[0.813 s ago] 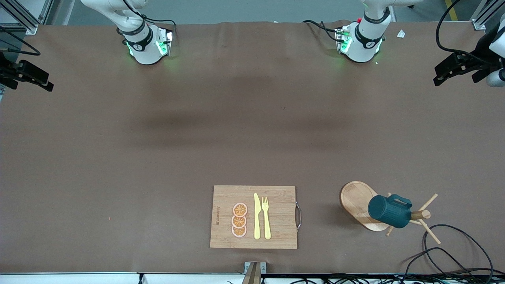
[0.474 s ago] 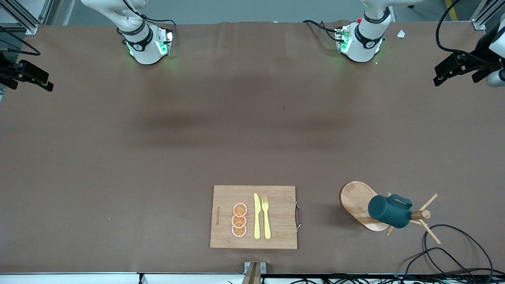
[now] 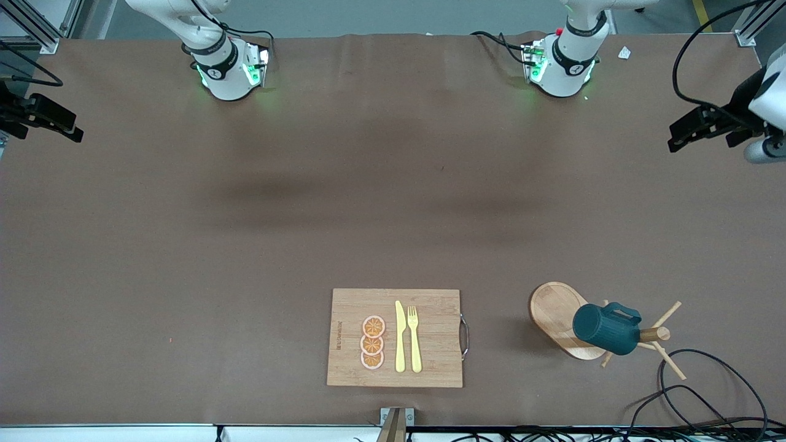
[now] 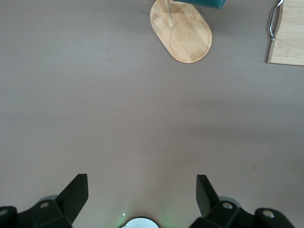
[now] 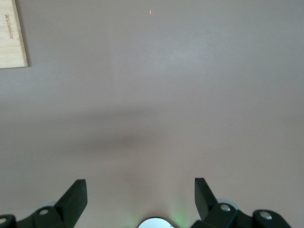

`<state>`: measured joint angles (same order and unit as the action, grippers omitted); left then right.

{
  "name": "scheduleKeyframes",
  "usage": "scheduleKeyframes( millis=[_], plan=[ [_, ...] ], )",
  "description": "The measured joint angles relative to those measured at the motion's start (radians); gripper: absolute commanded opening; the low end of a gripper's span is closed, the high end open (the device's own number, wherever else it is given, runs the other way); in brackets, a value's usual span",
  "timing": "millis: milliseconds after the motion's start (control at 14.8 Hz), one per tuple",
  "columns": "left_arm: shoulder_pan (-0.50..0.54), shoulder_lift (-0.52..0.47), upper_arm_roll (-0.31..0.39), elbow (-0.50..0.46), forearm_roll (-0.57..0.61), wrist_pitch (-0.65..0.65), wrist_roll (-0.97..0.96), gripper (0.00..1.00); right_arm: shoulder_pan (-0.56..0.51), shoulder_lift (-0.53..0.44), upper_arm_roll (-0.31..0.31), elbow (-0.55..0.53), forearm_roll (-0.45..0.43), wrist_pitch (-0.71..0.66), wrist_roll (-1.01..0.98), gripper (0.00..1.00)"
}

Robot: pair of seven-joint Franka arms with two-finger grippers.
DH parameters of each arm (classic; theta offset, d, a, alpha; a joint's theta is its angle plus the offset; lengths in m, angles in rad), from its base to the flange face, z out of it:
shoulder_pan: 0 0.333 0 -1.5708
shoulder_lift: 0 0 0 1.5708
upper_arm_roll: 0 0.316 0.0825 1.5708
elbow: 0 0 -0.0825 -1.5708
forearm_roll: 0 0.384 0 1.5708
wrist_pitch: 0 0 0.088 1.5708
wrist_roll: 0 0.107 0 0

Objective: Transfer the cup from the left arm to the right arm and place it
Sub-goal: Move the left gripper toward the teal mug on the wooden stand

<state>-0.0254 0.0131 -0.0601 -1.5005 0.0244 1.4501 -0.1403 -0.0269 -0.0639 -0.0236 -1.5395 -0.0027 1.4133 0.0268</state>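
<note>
The small dark teal ribbed mug [image 3: 607, 329] hangs tilted on the wooden peg rack [image 3: 654, 335] with its oval bamboo base [image 3: 556, 313], toward the left arm's end of the table, beside the rectangular bamboo cutting board [image 3: 430, 337]. The left gripper [image 4: 142, 197] hangs over bare table, jaws spread wide, empty. The right gripper [image 5: 141, 197] waits likewise, wide apart, empty.

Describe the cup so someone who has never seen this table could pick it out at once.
Start at the wooden cutting board at the table edge nearest the front camera, then go toward the left arm's end to the wooden peg rack beside it. The cup hangs tilted on the rack: the only dark teal thing there, ribbed, with a small handle.
</note>
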Motion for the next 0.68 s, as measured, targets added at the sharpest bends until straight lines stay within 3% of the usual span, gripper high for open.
scheduleKeyframes(
  millis=[271,677],
  plan=[
    [0.002,0.054,0.001,0.004,-0.025,0.080,-0.045,1.00,0.000,0.000,0.000,0.000,0.000,0.000,0.000,1.00],
    [0.086,0.149,0.007,0.005,-0.202,0.229,-0.188,1.00,0.000,0.000,0.000,0.000,0.000,0.000,0.000,1.00]
  ],
)
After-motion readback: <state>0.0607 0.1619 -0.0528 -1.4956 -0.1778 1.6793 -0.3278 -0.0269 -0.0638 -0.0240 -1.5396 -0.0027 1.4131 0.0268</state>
